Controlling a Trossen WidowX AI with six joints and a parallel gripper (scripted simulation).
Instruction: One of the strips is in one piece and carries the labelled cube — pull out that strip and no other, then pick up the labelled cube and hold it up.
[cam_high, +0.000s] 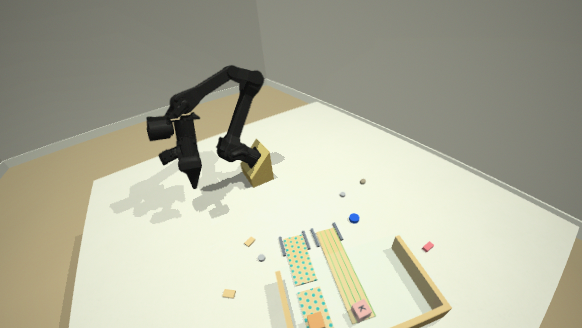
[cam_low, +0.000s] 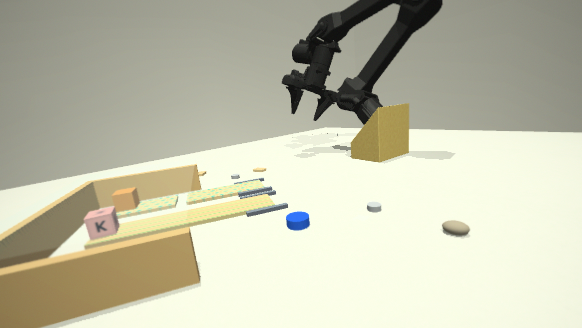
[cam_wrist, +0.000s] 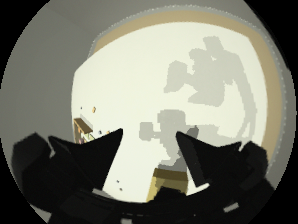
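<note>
A pink cube (cam_high: 361, 309) (cam_low: 101, 223) with a letter K sits on the far end of a striped yellow-green strip (cam_high: 341, 267) (cam_low: 185, 215), which is in one piece. An orange cube (cam_high: 316, 320) (cam_low: 125, 198) without a visible letter sits on the rear piece of a teal-dotted strip. That strip is in two pieces, a front piece (cam_high: 300, 260) (cam_low: 225, 191) and a rear piece (cam_high: 312, 300) (cam_low: 157, 204), with a gap between them. My gripper (cam_low: 304, 117) (cam_wrist: 150, 133) is open and empty, high above the table near the arm's base, well away from both strips.
A wooden-walled enclosure (cam_high: 420, 272) (cam_low: 115, 272) stands around the cubes' ends of the strips. Dark rails (cam_high: 338, 231) (cam_low: 267, 210) flank the strips' near ends. A blue disc (cam_high: 354, 218) (cam_low: 298, 220), a brown pebble (cam_high: 363, 181) (cam_low: 455, 227) and a red block (cam_high: 428, 246) lie outside.
</note>
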